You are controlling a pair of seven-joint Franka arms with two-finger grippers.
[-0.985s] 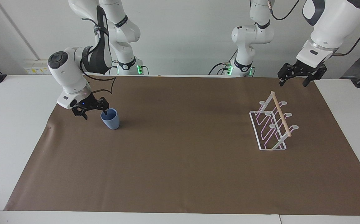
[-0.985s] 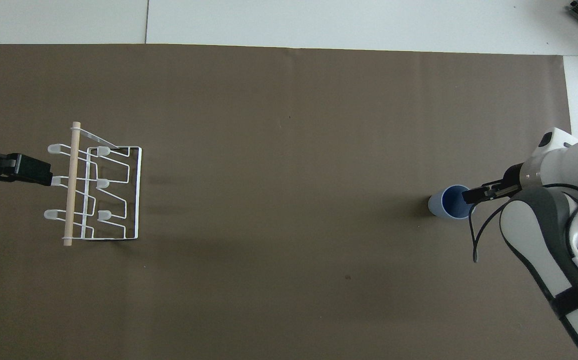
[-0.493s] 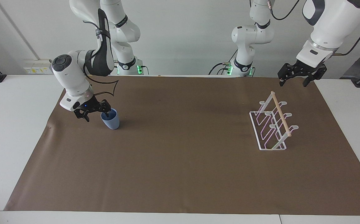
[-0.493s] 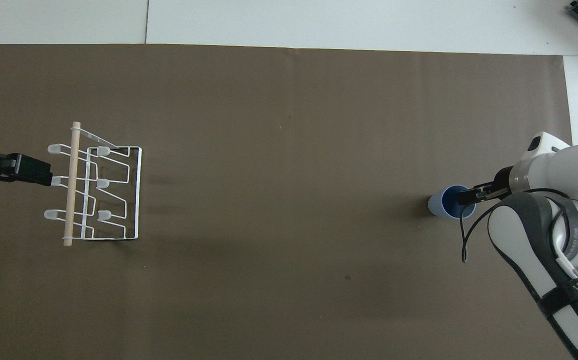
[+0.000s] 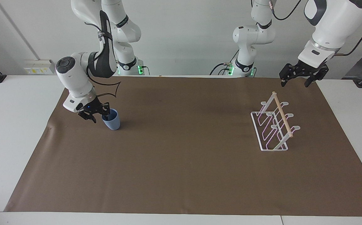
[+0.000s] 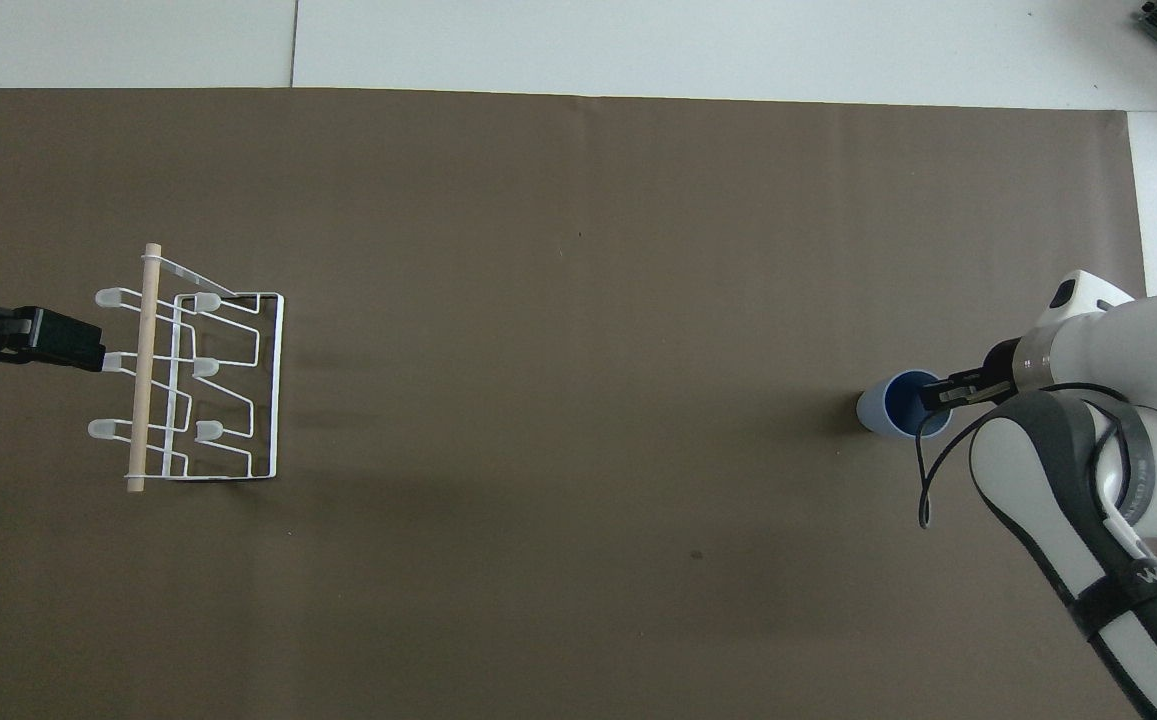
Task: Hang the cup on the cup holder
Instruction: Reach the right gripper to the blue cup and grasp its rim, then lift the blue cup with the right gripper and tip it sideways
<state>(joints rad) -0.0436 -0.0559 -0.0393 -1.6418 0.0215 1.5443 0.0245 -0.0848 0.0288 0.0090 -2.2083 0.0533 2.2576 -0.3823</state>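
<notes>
Right gripper [image 5: 99, 115] straddles the cup [image 5: 111, 120] rim, one finger inside, jaws not yet closed, we see; left gripper [image 5: 297, 80] waits parted above the cup holder [image 5: 273, 126].

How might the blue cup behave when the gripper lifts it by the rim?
The cup looks like thin plastic, probably light. It narrows toward its base, so a sideways nudge may tip it. The right gripper straddles one rim wall, so it may swing.

The light-blue cup [image 5: 111, 120] stands upright, mouth up, near the right arm's end of the table. The white wire holder [image 5: 273, 126] with a wooden rod on top stands empty near the left arm's end.
</notes>
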